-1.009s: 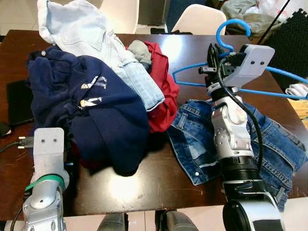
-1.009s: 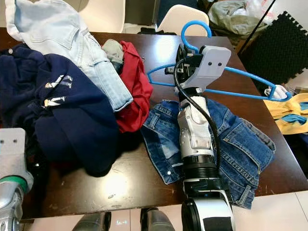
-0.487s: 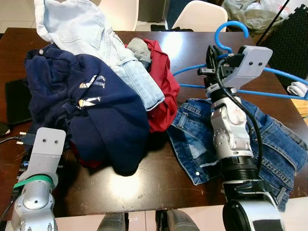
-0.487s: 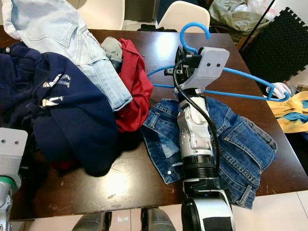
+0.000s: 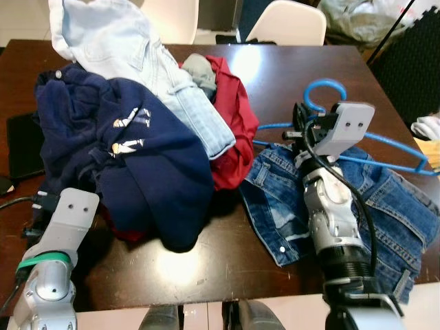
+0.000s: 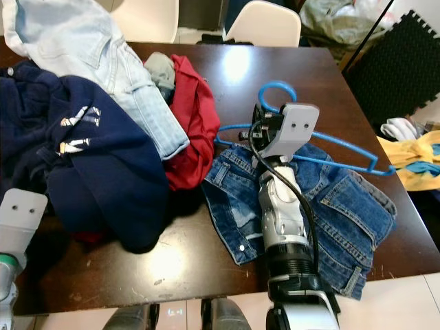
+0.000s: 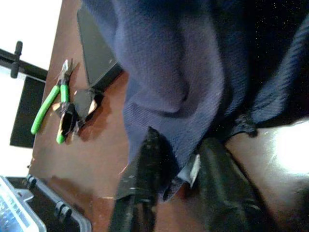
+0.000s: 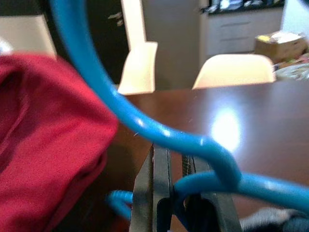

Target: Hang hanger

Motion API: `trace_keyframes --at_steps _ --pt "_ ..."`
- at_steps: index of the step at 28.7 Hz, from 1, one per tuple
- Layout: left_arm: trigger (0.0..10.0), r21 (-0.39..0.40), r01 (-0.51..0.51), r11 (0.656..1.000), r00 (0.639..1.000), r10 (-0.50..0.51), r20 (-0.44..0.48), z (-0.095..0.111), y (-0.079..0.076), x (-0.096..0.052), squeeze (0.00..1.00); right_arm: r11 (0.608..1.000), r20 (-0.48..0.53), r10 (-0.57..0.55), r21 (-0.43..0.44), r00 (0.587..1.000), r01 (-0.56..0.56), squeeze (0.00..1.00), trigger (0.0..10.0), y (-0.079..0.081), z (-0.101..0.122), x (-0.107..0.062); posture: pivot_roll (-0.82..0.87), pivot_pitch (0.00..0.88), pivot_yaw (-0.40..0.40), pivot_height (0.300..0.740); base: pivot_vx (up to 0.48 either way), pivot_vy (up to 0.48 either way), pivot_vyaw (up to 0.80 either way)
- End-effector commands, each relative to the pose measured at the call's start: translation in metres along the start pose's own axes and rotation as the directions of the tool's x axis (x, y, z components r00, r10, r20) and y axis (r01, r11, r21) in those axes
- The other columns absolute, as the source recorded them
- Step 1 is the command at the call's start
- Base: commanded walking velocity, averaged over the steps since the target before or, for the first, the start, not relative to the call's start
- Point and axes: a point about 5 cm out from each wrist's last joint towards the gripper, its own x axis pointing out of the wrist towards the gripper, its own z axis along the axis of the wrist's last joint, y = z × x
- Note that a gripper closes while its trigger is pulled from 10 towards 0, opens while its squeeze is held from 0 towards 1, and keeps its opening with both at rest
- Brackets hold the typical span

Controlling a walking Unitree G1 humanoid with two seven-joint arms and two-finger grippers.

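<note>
Right gripper (image 6: 260, 133) is clamped on the neck of the blue hanger (image 6: 323, 155), just below its hook. Since half a second ago the arm has lowered: the hanger's bar now sits just above the denim jeans (image 6: 350, 206), near their waistband. Judgement: the hanger is being brought down to the garment, not yet hung. Left gripper (image 7: 178, 174), fingers apart, straddles the hem of the navy sweatshirt (image 5: 148, 158) on the table (image 5: 206, 265).
</note>
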Motion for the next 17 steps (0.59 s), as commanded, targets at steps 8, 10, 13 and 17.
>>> trace_keyframes --at_steps 8,10,13,17 --pt "0.0 0.040 -0.021 0.999 0.996 0.017 0.093 0.009 -0.006 0.001 0.00 1.000 -0.085 0.013 0.021 0.996 -0.012 0.00 10.0 0.006 -0.021 -0.014 0.24 0.045 -0.024 0.740 0.000 0.000 0.00" --pt "0.0 0.049 -0.028 0.998 0.992 0.021 0.126 0.014 -0.008 0.001 0.00 0.999 -0.079 0.020 0.031 0.997 -0.017 0.00 10.0 0.009 -0.021 -0.015 0.25 0.035 -0.028 0.740 0.000 0.000 0.00" --pt "0.0 0.057 -0.094 0.994 0.977 0.081 0.195 0.024 -0.007 -0.002 0.00 0.997 -0.070 0.045 0.059 0.997 -0.041 0.00 10.0 0.018 -0.020 -0.016 0.26 0.020 -0.033 0.740 0.000 0.000 0.00" --pt "0.0 0.035 -0.287 0.957 0.915 0.263 0.307 0.042 0.012 -0.010 0.00 0.994 -0.062 0.082 0.080 0.995 -0.077 0.00 10.0 0.029 -0.020 -0.015 0.27 0.008 -0.040 0.740 0.000 0.000 0.00"
